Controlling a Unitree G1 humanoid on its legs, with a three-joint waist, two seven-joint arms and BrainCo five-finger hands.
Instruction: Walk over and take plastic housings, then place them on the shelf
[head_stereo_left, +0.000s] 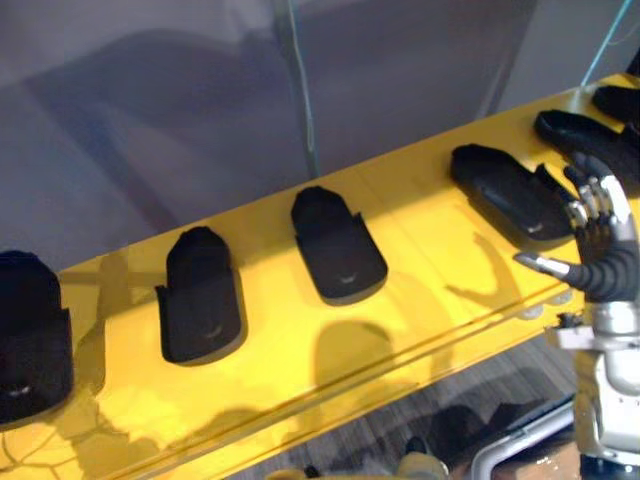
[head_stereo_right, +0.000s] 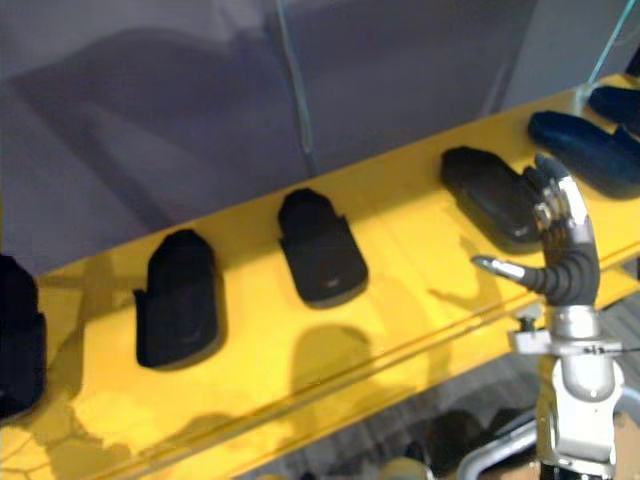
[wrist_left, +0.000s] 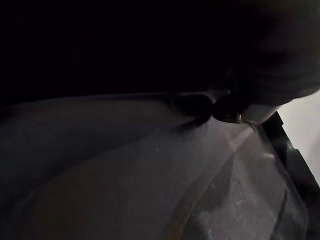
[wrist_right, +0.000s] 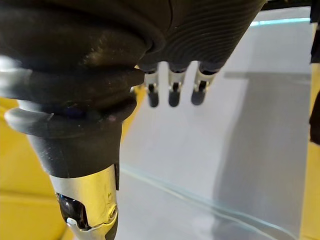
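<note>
Six black plastic housings lie in a row along the yellow shelf (head_stereo_left: 430, 260), running from the near left to the far right. The leftmost is probably in the robot's left grasp. The right robot hand (head_stereo_left: 600, 240) is raised at the shelf's near edge on the right, its fingers (head_stereo_left: 595, 200) loosely extended, thumb out to the side, holding nothing. It sits just in front of the fourth housing (head_stereo_left: 505, 190); I cannot tell whether it touches it. The left robot hand (wrist_left: 280, 60) is a dark mass in its own wrist view, but its fingers are nearly closed. Each housing, such as the middle one (head_stereo_left: 338, 245), looks like a hollow moulded shell, so probably light and rigid. The smooth domed top would likely slip under the fingertips. The long straight sides seem the safest hold, thumb on one and fingers on the other, with moderate squeeze.
</note>
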